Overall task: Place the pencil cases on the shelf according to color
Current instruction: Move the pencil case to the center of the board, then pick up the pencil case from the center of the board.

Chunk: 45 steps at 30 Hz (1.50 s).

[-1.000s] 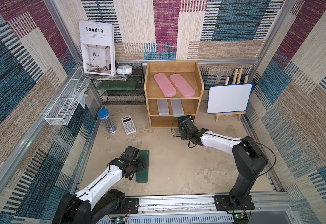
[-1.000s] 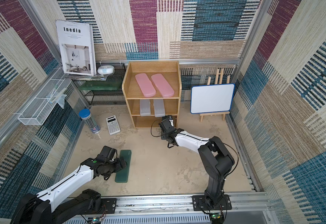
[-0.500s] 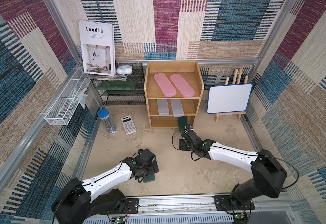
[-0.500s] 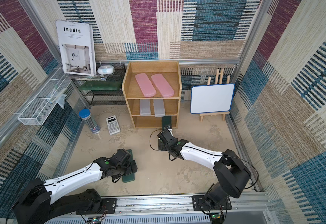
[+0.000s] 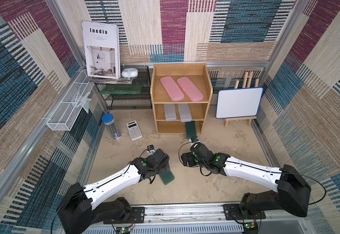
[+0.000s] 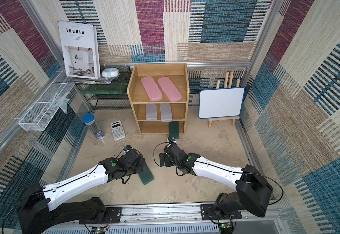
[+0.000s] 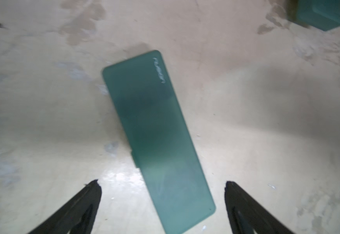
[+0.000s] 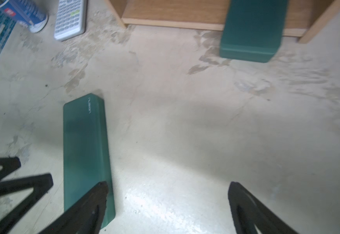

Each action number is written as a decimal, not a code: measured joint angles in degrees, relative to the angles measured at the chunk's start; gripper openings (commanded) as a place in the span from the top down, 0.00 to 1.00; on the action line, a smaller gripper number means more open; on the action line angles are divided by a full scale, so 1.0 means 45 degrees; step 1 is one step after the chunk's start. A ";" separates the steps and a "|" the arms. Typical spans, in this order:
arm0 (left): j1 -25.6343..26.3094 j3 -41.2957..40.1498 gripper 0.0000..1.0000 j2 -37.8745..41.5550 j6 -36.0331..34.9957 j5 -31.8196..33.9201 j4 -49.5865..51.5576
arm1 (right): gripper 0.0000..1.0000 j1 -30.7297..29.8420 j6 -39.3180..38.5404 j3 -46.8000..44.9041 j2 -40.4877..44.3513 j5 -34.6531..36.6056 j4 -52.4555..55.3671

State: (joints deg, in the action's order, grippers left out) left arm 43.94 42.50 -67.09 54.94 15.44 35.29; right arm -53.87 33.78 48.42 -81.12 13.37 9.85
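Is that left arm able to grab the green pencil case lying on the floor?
Probably yes. The left claw is open right over the green pencil case, one finger on each side, and nothing lies between them.

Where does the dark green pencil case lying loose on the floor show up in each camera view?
Top views: green case on the floor, partly under the left arm.
Left wrist: centre, ahead of the open left gripper.
Right wrist: beside the open right gripper, case at.
Shared landmark: green case in the shelf.
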 measured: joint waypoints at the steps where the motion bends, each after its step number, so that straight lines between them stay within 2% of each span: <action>1: -0.0321 -0.0233 0.01 0.0350 -0.0112 0.0102 0.0189 | 0.02 -0.0175 -0.0160 0.0214 -0.0403 -0.0296 -0.0029; 6: -0.2113 -0.1073 0.01 0.1719 -0.0675 0.0277 0.0865 | 0.02 -0.1282 -0.0680 0.1715 -0.2443 -0.1049 -0.0068; 11: -0.4080 -0.1603 0.01 0.2443 -0.1350 -0.0121 0.1001 | 0.01 -0.2365 -0.0738 0.2973 -0.4065 -0.1107 0.0316; 16: -0.5178 -0.1768 0.01 0.2647 -0.1909 -0.0665 0.0923 | 0.01 -0.3113 -0.0685 0.3774 -0.5187 -0.0811 0.0971; 25: -0.6921 -0.1996 0.01 0.3201 -0.2584 -0.1394 0.0860 | 0.01 -0.3609 -0.0627 0.4367 -0.6280 -0.0690 0.1889; 31: -0.7150 -0.2059 0.01 0.3351 -0.2676 -0.1753 0.0797 | 0.08 -0.3852 -0.0593 0.4891 -0.6858 0.0029 0.2157; 38: -0.7169 -0.2059 0.01 0.3536 -0.2691 -0.1865 0.0792 | 0.32 -0.3949 -0.0087 0.4396 -0.6630 0.0743 0.1821; 42: -0.7189 -0.2035 0.01 0.3633 -0.2686 -0.1991 0.0792 | 0.35 -0.3968 0.0515 0.3784 -0.5819 0.0729 0.2113; 45: -0.7189 -0.1962 0.01 0.3648 -0.2686 -0.2098 0.0787 | 0.36 -0.3978 0.1049 0.3483 -0.4911 0.1360 0.2395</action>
State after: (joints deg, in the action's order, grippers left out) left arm 11.60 33.67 -50.68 42.85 6.00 38.83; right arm -71.77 38.50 64.10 -103.22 19.49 20.62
